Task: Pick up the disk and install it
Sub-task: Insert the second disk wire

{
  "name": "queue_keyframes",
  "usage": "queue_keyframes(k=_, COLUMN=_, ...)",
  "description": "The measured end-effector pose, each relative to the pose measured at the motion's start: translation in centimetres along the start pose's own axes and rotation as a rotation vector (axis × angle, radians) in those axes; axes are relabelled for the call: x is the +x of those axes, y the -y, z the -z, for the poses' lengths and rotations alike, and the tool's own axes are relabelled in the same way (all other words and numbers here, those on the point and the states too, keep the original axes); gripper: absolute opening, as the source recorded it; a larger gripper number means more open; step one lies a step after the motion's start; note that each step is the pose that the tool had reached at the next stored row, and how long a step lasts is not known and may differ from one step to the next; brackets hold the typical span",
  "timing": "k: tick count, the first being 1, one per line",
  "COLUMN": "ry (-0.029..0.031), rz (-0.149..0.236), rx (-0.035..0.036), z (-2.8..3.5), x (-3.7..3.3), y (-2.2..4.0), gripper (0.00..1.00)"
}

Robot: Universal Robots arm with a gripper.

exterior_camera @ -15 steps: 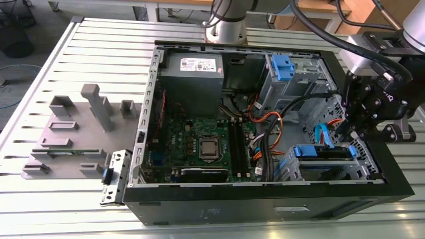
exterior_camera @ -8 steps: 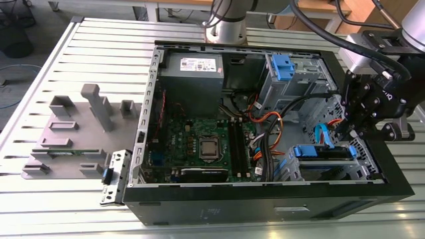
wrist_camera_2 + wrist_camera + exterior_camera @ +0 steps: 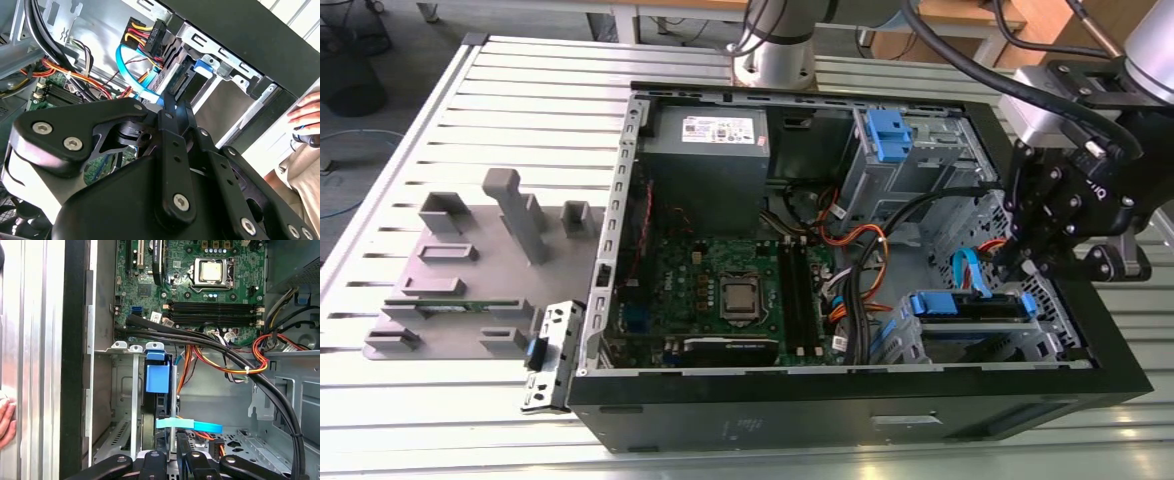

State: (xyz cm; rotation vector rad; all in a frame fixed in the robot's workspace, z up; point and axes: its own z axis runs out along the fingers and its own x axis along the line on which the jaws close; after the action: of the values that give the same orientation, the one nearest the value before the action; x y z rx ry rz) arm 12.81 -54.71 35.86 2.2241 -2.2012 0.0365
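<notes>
The disk (image 3: 967, 305), framed by its blue plastic carrier, sits in the lower drive bay of the open computer case (image 3: 854, 385), at the exterior view's right. In the first wrist view the disk (image 3: 157, 380) stands edge-on in the bay slot with its blue tab toward the motherboard. My gripper (image 3: 1017, 268) hangs just above the bay, over the disk's rear end. In the second wrist view my gripper (image 3: 174, 102) has its fingers slightly apart, close to the disk (image 3: 189, 79). A light blue data cable (image 3: 190, 425) runs across right by the gripper (image 3: 176, 442); I see nothing held between the fingers.
A grey power-supply box (image 3: 707, 140) and the motherboard (image 3: 734, 290) fill the case's left half. A second blue carrier (image 3: 887, 135) sits in the upper bay. Orange, red and black cables (image 3: 225, 357) cross near the bay. A person's hand (image 3: 305, 112) rests outside the case. A grey fixture (image 3: 467, 270) lies on the table.
</notes>
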Motion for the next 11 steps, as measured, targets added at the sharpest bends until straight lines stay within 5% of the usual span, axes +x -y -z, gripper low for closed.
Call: queue_keyframes(k=11, ry=0.0000, rz=0.000, rx=0.0000, z=-0.35, x=-0.86, y=0.01, gripper=0.23)
